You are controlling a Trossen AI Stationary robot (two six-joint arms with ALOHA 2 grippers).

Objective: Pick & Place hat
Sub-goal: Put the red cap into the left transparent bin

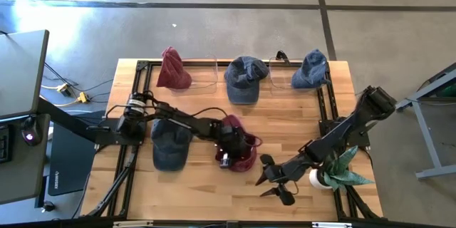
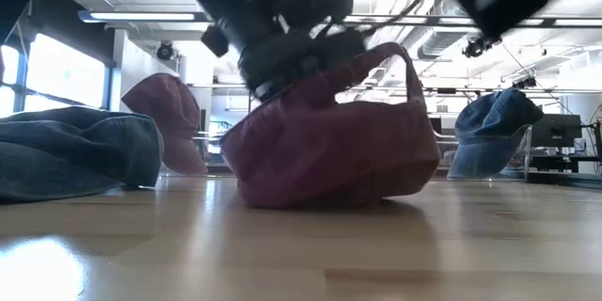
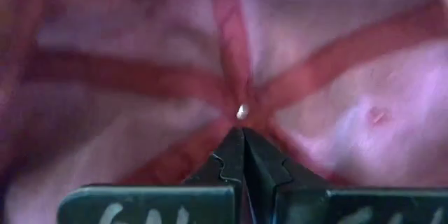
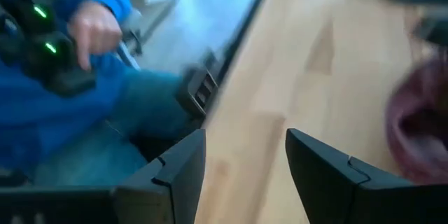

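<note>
The soft maroon cloth hat point(image 1: 239, 151) sits crumpled mid-front on the wooden worktop point(image 1: 206, 192), directly under the left gripper point(image 1: 226, 158), whose jaws are pinched shut on its crown seams; the right gripper point(image 1: 273, 184), jaws wide and empty, waits just beside the hat's right side, farther from it than the left

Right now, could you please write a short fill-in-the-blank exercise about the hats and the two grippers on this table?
1. The left gripper is pressed into the ____ hat near the table's middle.
2. The left gripper's fingers are ____.
3. The right gripper hovers with nothing held, its fingers ____.
4. Along the table's far edge stand ____ hats: one maroon, two blue denim.

Missing words: maroon; shut; open; three
</note>
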